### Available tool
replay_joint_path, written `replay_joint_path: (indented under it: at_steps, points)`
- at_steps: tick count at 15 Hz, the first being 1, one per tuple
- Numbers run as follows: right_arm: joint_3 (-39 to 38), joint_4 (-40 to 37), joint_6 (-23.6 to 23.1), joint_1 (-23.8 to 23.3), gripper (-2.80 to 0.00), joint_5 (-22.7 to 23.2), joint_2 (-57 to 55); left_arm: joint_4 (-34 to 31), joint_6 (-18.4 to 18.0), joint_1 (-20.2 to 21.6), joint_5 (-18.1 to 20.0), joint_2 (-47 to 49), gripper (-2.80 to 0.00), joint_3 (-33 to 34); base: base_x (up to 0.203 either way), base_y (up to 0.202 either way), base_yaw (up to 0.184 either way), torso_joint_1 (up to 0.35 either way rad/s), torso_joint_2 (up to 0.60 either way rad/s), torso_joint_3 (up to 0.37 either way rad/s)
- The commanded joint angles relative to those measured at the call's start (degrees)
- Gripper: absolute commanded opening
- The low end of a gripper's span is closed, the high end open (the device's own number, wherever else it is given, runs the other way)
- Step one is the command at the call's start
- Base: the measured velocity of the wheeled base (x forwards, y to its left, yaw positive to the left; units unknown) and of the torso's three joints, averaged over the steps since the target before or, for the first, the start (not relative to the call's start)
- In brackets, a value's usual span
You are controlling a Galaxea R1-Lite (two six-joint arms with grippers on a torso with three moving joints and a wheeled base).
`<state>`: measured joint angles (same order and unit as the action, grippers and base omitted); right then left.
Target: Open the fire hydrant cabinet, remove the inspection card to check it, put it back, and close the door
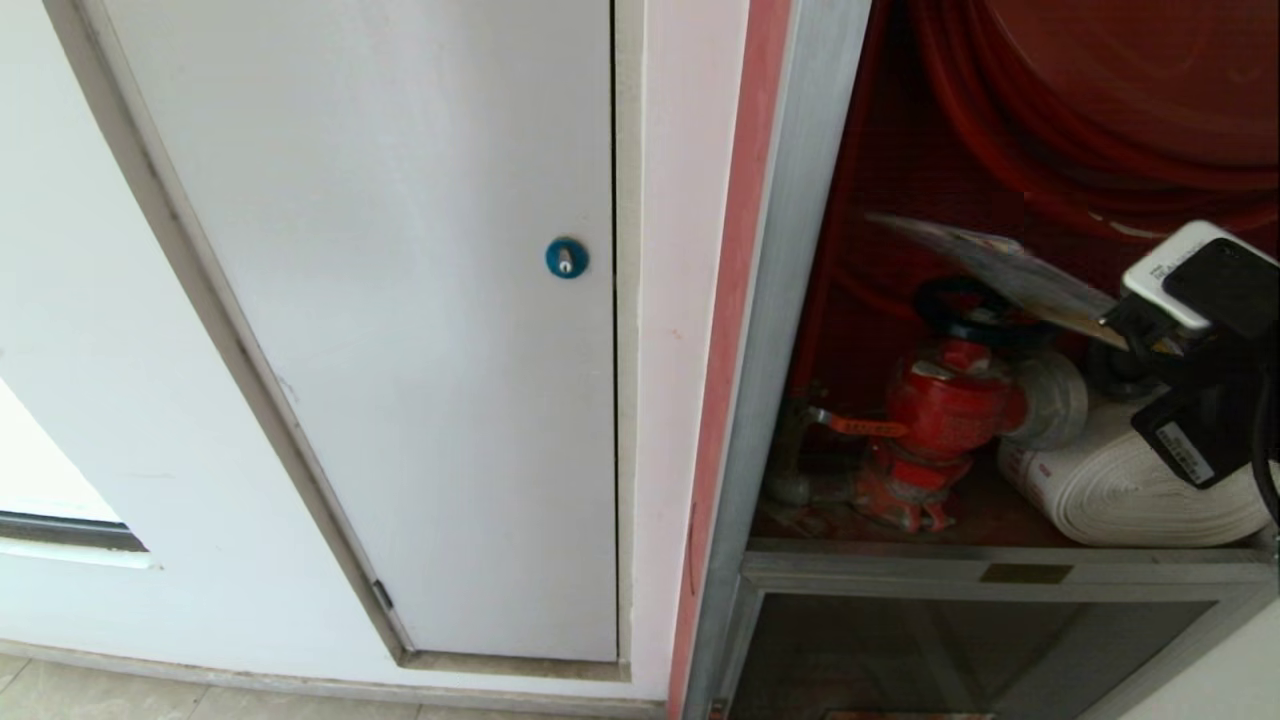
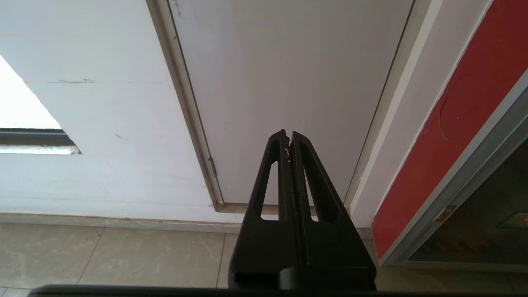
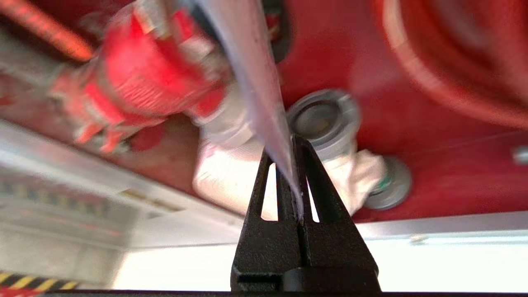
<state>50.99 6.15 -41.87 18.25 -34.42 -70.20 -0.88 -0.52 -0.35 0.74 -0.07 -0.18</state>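
At the far left of the head view a pale window opening [image 1: 45, 470] cuts into the white wall [image 1: 90, 330], and below it runs a strip of beige tiled floor [image 1: 150, 695]. Next comes the plain white panel door [image 1: 400, 300] with its round blue lock [image 1: 566, 257], set in a grey-white frame. The left end effector [image 2: 288, 136] hangs low in front of this door's bottom edge, seen only from its own wrist camera — its black fingers are pressed together with nothing between them. Right of the white door stands a red vertical strip [image 1: 735, 300] and then the silver metal frame of the fire hydrant cabinet [image 1: 790, 300], whose red interior is exposed. Inside, a red valve [image 1: 940, 410] with a black handwheel stands on the cabinet floor, a white rolled hose [image 1: 1120, 490] lies just beside it to the right, and the red hose reel [image 1: 1100, 90] fills the space above. The inspection card [image 1: 1000, 265], a thin white sheet tilted nearly flat, sits above the valve — one end is pinched in the right end effector [image 1: 1125, 325], which reaches in from the right edge and is clenched on the card. Below the compartment, a smaller dark glass panel [image 1: 950, 650] sits in its own silver frame.
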Motion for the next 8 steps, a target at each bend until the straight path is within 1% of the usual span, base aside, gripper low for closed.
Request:
replay_joint_path:
  at_steps: [1, 3, 4, 5, 6, 7, 8]
  points:
    - [3.73, -0.79, -1.46, -0.85, -2.80, -0.74, -2.38, 0.00, 0.00, 0.00, -0.03, 0.07, -2.80, 0.01, 0.000, 0.000, 0.000, 0.000, 0.00, 0.000]
    - [7.15, -3.01, -3.97, -2.64, -2.80, -2.78, -4.32, 0.00, 0.00, 0.00, 0.01, 0.07, -2.80, 0.06, 0.000, 0.000, 0.000, 0.000, 0.00, 0.000]
    - [8.38, -3.42, -6.31, -3.25, -2.80, -4.36, -4.83, 0.00, 0.00, 0.00, 0.05, 0.07, -2.80, 0.01, 0.000, 0.000, 0.000, 0.000, 0.00, 0.000]
    - [8.64, -3.50, -8.10, -3.79, -2.80, -5.71, -5.20, 0.00, 0.00, 0.00, 0.04, 0.07, -2.80, 0.02, 0.000, 0.000, 0.000, 0.000, 0.00, 0.000]
    - [8.63, -3.51, -10.11, -3.98, -2.80, -8.44, -5.46, 0.00, 0.00, 0.00, -0.04, 0.07, -2.80, 0.01, 0.000, 0.000, 0.000, 0.000, 0.00, 0.000]
    - [8.66, -3.44, -12.36, -4.01, -2.80, -10.25, -5.69, 0.00, 0.00, 0.00, 0.05, 0.07, -2.80, 0.01, 0.000, 0.000, 0.000, 0.000, 0.00, 0.000]
    - [8.69, -3.48, -14.21, -4.23, -2.80, -10.69, -5.81, 0.00, 0.00, 0.00, 0.05, 0.07, -2.80, 0.01, 0.000, 0.000, 0.000, 0.000, 0.00, 0.000]
